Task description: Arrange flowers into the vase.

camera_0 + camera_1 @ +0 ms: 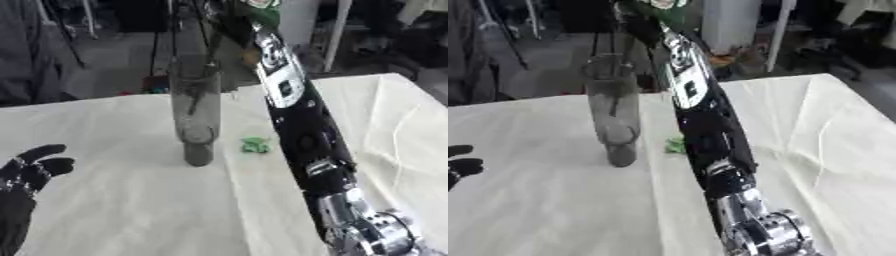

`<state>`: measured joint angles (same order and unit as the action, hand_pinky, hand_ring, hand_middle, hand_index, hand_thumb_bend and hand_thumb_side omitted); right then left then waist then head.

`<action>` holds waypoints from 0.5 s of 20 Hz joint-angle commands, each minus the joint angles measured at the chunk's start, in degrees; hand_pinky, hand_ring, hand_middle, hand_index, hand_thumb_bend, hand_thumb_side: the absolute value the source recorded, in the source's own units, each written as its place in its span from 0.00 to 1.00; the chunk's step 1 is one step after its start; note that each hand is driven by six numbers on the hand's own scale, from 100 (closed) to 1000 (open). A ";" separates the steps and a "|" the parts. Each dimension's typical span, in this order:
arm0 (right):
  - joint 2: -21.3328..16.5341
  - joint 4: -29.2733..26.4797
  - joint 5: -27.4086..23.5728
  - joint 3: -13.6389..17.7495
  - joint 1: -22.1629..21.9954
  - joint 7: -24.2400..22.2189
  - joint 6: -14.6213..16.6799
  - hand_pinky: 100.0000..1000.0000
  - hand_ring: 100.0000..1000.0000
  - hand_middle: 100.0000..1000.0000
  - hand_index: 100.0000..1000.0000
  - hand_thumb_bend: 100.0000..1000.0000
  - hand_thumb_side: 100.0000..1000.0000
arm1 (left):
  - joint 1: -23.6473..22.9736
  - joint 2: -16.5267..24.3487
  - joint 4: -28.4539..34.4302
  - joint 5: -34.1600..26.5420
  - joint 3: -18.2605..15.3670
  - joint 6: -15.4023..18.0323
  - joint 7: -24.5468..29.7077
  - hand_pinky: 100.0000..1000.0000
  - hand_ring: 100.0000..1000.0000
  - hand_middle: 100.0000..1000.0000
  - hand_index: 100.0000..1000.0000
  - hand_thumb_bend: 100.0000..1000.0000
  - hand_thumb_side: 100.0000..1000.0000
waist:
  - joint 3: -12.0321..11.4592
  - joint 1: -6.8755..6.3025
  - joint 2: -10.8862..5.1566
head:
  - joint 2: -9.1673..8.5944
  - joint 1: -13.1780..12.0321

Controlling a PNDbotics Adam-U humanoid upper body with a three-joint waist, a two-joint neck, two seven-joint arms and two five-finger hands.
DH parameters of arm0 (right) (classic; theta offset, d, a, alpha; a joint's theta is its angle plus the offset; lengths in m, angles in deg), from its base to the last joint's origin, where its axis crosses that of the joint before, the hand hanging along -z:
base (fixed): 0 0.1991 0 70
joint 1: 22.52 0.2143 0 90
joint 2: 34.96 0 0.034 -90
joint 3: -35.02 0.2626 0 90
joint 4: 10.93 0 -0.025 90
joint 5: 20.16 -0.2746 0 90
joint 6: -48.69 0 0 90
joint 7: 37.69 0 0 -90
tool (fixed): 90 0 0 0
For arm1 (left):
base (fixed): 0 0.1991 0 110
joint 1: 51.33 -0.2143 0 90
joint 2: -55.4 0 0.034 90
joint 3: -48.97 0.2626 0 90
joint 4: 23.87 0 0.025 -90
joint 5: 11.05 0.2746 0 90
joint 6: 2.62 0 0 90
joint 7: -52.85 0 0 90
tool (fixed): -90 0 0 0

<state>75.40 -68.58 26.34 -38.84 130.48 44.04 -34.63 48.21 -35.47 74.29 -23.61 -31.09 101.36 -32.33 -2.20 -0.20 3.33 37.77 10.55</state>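
Your right hand (651, 15) is raised over the vase (196, 115) with a green stem (213, 35) — grip state unreadable. Left hand (31, 172) idle, fingers relaxed — lower left.

The vase (196, 115) is clear, smooth glass. The table (122, 200) has matt white cloth. The right arm (302, 130) is glossy black plastic with shiny metal.
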 commanded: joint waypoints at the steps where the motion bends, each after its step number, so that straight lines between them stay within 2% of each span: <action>1: -2.26 -0.11 -1.90 -1.15 0.91 -1.00 1.01 0.73 0.72 0.39 0.46 0.05 0.79 | 0.28 1.13 0.48 0.16 -0.76 0.09 -0.26 0.74 0.69 0.72 0.77 0.82 0.98 | 0.25 0.02 -1.00 | 0.52 -0.40; 10: -4.42 2.08 -3.54 -3.42 -0.05 -2.80 4.02 0.73 0.72 0.40 0.45 0.05 0.78 | -0.12 1.39 0.22 0.33 -0.86 0.14 -0.37 0.74 0.69 0.72 0.77 0.82 0.98 | 0.87 0.42 -1.46 | 0.95 -0.71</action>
<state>72.55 -66.09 23.40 -41.88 129.29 41.35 -31.20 47.71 -35.42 74.08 -23.54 -31.39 101.39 -32.54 -1.39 0.41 2.74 38.44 10.07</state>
